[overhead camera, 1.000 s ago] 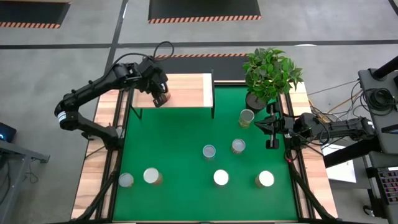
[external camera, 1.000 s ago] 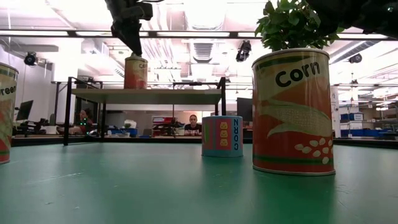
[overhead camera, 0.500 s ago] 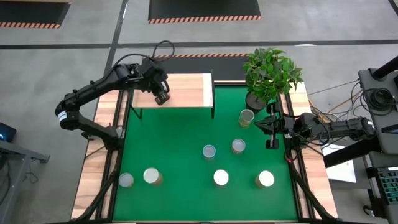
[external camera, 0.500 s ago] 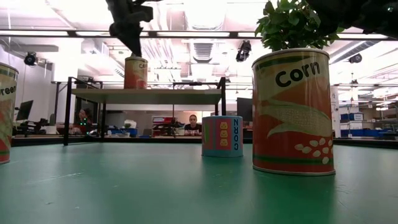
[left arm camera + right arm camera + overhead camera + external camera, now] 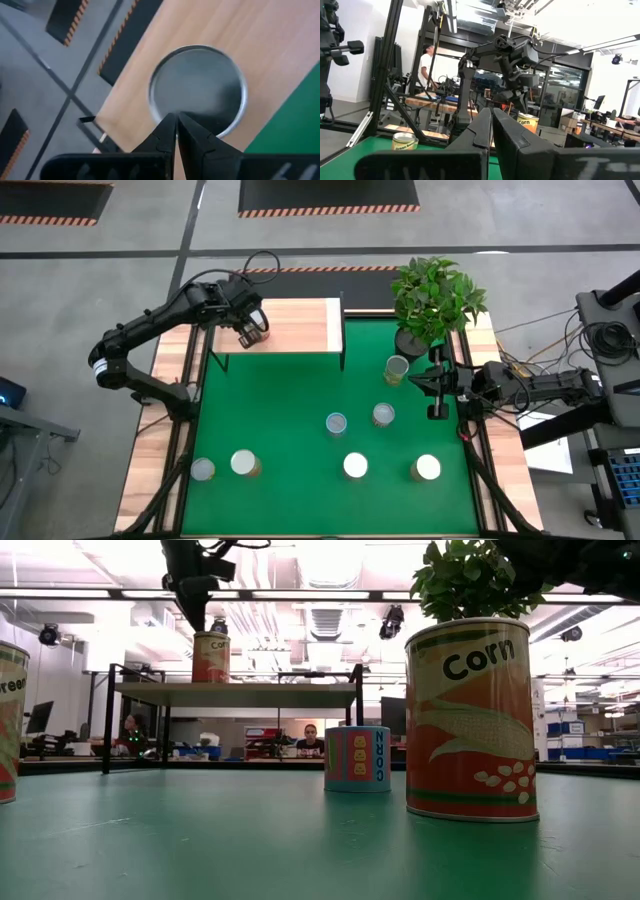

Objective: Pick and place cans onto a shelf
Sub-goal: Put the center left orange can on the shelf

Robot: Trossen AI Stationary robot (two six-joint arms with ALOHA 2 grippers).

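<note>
A corn can (image 5: pixel 211 657) stands upright by its base on the left part of the shelf (image 5: pixel 300 325), whose wooden top is at the table's far left. My left gripper (image 5: pixel 176 117) is shut and points steeply down over this can's silvery top (image 5: pixel 200 80); in the high view the gripper (image 5: pixel 250 335) hides part of the can. Several more cans stand on the green mat, among them one (image 5: pixel 336 423) at the middle and one (image 5: pixel 427 468) near the front right. My right gripper (image 5: pixel 415 380) waits shut at the right edge, off the mat's surface. My left gripper's shut fingertips (image 5: pixel 170 125) come from above, slanting, and stand over the near part of the can's top by its rim (image 5: pixel 220 131). Whether they touch the top I cannot tell. The can stands upright on the shelf.
A potted plant (image 5: pixel 435 300) stands at the far right corner, with a can (image 5: pixel 397 368) just in front of it. Two cans (image 5: pixel 243 463) stand near the front left. In the low view a large corn can (image 5: pixel 467 720) and a blue one (image 5: pixel 357 758) are close.
My left gripper has swung a little toward the table's left edge above the shelf, tipping and turning at the wrist. The can on the shelf now stands slightly farther left, and more of its label faces the low camera.
</note>
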